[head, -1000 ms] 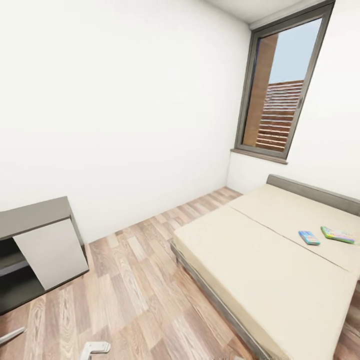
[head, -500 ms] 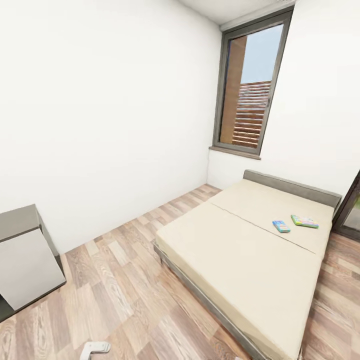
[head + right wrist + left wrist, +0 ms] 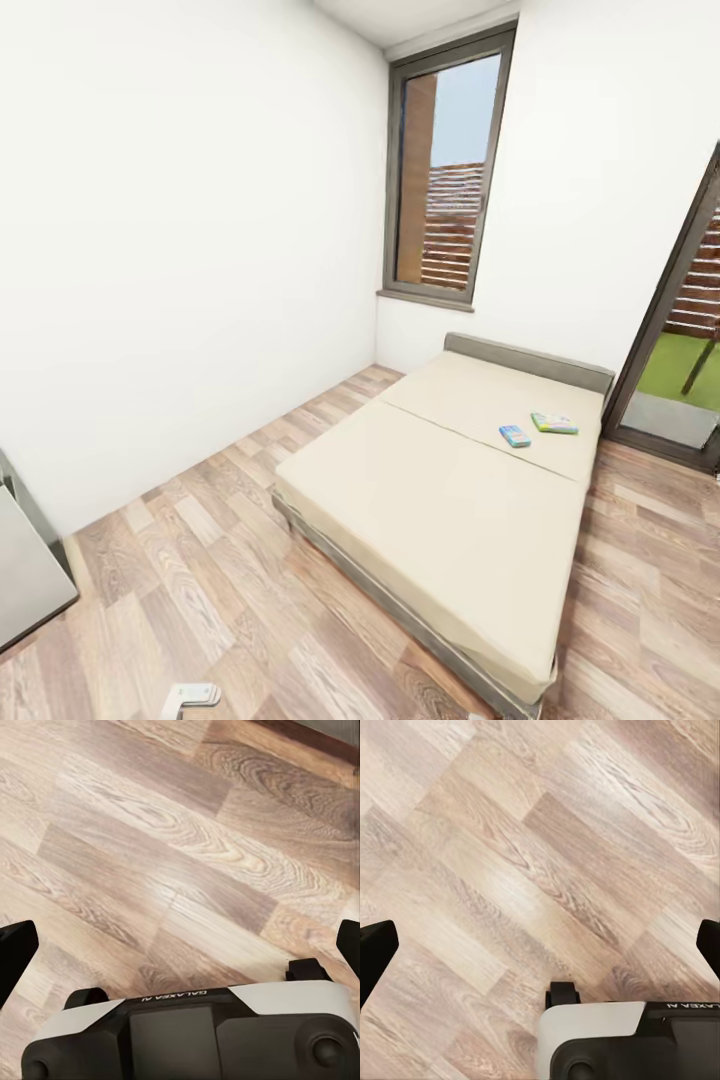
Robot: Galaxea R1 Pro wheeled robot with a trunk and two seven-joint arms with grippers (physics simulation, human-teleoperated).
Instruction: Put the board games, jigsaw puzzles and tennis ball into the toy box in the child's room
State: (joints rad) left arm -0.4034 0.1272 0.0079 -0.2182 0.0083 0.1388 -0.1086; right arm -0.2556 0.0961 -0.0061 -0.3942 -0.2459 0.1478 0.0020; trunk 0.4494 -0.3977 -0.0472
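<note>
The bed (image 3: pixel 440 495) stands along the right side of the child's room, with a beige mattress and a grey headboard. Two board games lie near its head end: a blue box (image 3: pixel 515 436) and, just beyond it, a green-edged box (image 3: pixel 554 423). Both are far from me across the mattress. In the left wrist view my left gripper (image 3: pixel 540 952) hangs open over the plank floor, its black fingertips (image 3: pixel 375 958) spread wide with nothing between them. My right gripper (image 3: pixel 180 949) is open in the same way over the floor. The table and toy box are out of view.
A tall grey-framed window (image 3: pixel 440 170) sits in the far wall and a glass door (image 3: pixel 680 350) opens to the right of the bed. A cabinet corner (image 3: pixel 25 575) shows at the left edge. Wood-plank floor (image 3: pixel 220 540) runs between the cabinet and the bed.
The head view has swung to the right: the cabinet has slid almost out at the left and the glass door has come in at the right. The games lie where they were.
</note>
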